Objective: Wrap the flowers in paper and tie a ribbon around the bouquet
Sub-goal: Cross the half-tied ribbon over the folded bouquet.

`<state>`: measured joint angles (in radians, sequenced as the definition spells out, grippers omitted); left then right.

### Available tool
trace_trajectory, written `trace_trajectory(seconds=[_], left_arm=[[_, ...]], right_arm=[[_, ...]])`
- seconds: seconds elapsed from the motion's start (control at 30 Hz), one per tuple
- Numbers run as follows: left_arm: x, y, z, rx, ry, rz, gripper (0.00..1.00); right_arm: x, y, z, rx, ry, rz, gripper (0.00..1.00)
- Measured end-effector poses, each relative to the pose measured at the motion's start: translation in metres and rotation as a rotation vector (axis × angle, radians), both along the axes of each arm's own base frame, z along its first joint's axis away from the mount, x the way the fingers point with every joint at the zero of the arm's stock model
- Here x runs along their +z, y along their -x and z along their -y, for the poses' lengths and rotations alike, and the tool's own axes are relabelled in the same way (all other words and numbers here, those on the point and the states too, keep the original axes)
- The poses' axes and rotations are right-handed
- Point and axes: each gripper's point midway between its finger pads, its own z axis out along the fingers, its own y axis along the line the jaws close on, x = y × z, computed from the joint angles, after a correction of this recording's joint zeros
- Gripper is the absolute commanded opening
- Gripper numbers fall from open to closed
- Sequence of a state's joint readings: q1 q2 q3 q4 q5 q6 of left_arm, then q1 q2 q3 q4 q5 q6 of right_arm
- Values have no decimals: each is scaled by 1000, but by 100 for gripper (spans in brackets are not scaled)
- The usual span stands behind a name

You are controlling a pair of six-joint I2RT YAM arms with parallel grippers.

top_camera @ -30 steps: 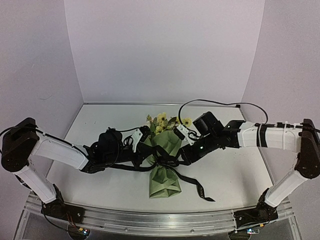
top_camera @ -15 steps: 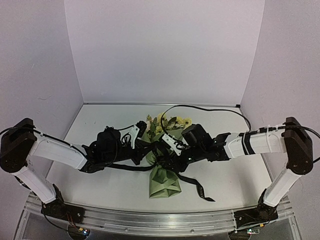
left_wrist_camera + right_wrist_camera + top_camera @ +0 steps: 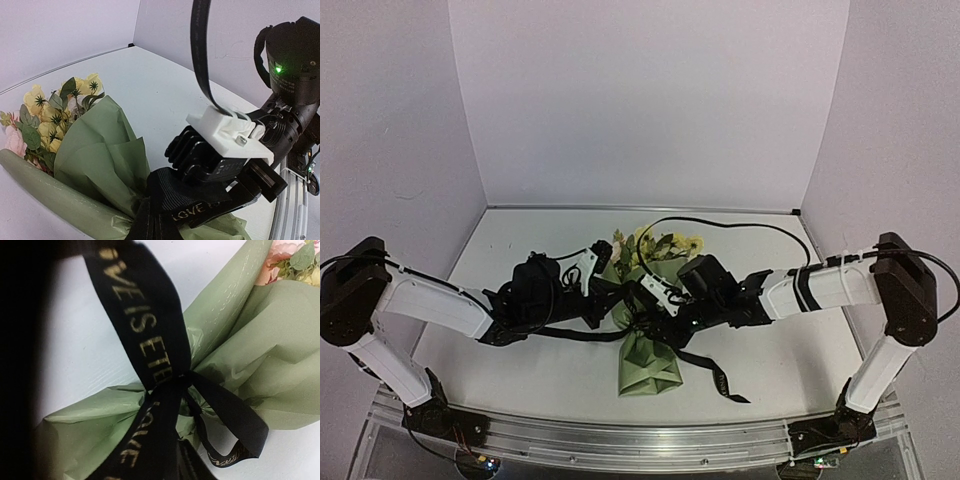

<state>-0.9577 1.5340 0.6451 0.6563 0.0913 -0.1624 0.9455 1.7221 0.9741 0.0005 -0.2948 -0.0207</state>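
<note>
1. Roughly at the centre of the tabletop (image 3: 770, 350) lies the bouquet (image 3: 645, 340), with the flowers (image 3: 650, 243) toward 12 o'clock and the paper (image 3: 648, 372) flaring out toward 6 o'clock.
2. The ribbon (image 3: 705, 368) is cinched round the bouquet's waist, and 1 loose tail trails off toward 4 o'clock.
3. It looks light. The paper is thin and crinkly and would likely crease or spring open if squeezed or let go. The blooms look fragile, so the waist is the place to hold it.
4. The ribbon looks limp and smooth and may slip. It is best pinched flat on a strand close to the knot.
5. The left tool (image 3: 608, 303) is closed, apparently pinching a ribbon strand on the 9 o'clock side of the waist.
6. The right tool (image 3: 640, 315) sits over the knot from the 3 o'clock side. I cannot tell whether it grips anything.
7. Gold lettering (image 3: 145, 335) runs along the ribbon: "LOVE" reads in the left wrist view and "IS ETE" in the right wrist view, with the rest cut off. No brand shows.
</note>
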Motion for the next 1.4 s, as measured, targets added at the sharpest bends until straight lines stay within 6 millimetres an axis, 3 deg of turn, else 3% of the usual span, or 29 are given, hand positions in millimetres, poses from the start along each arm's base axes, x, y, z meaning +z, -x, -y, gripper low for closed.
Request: trace_trajectory(seconds=[0.33, 0.7, 0.9, 1.23, 1.4], left_arm=[[1, -1, -4, 13, 7, 2, 0], [-3, -4, -12, 37, 19, -11, 0], [-5, -5, -19, 48, 25, -15, 0], [-3, -3, -22, 56, 55, -21, 0], [-4, 0, -28, 58, 60, -20, 0]], right_arm=[[-4, -3, 2, -44, 6, -18, 0], [8, -2, 11, -82, 11, -25, 0], [14, 9, 25, -84, 34, -47, 0], [-10, 40, 59, -88, 149, -153, 0], [-10, 49, 74, -96, 195, -160, 0]])
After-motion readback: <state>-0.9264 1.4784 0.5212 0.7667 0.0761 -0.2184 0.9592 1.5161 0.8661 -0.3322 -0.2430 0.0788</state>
